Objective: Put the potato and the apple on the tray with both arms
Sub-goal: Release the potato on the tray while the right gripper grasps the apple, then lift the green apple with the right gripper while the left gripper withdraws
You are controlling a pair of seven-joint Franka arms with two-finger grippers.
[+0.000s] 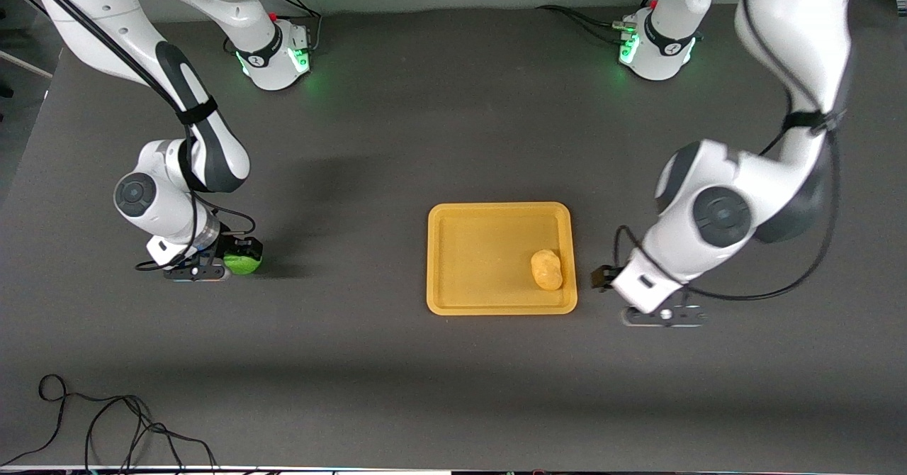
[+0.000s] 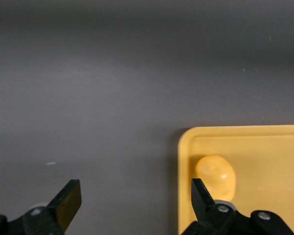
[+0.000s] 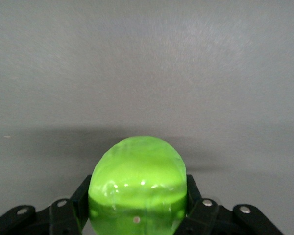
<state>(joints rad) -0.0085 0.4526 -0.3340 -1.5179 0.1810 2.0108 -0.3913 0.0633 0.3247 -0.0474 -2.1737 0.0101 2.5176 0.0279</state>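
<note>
The yellow-orange tray [image 1: 496, 208] lies mid-table. The potato [image 1: 546, 269] lies in it, close to the rim at the left arm's end. My left gripper [image 1: 611, 280] is open and empty, high over the bare table just beside that end of the tray. The left wrist view shows its fingers wide apart [image 2: 135, 196], with the tray's corner [image 2: 264, 142] and the potato [image 2: 215, 177] ahead. My right gripper [image 1: 234, 261] is shut on the green apple [image 1: 244, 264], low at the table toward the right arm's end. In the right wrist view the apple [image 3: 137, 176] fills the jaws [image 3: 138, 196].
The two arm bases [image 1: 276, 57] [image 1: 655, 49] stand along the table's edge farthest from the front camera. Loose black cables [image 1: 106, 425] lie at the table's near corner on the right arm's end. Dark tabletop lies between the apple and the tray.
</note>
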